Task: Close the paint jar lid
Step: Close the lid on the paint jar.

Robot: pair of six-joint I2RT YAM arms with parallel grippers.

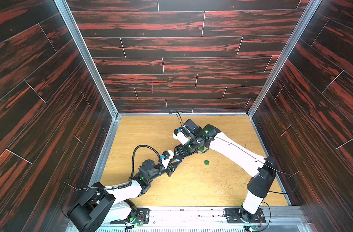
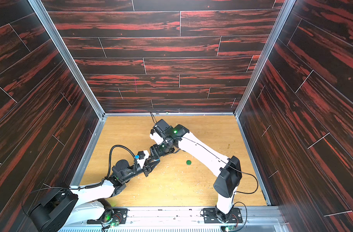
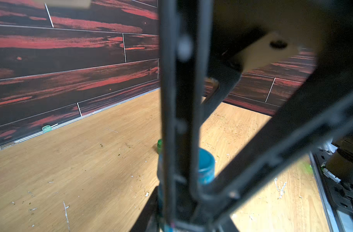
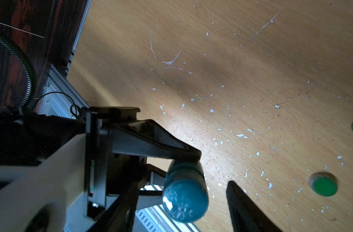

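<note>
Your left gripper (image 1: 179,161) has its jaws pinching the teal jar (image 4: 184,196), and holds it over the middle of the table (image 1: 151,130). Your right gripper (image 1: 180,155) is just above. Its jaws are spread, with one finger (image 4: 244,206) near the jar but not touching. A green disc (image 1: 206,162) lies on the table, apart.

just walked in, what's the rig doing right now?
The left gripper is shut on a teal paint jar, holding it near the middle of the table. The right gripper is right at the jar but open; its visible finger stands clear of it. These views don't show whether the lid is fully seated. A small green cap lies loose on the table nearby.
</note>
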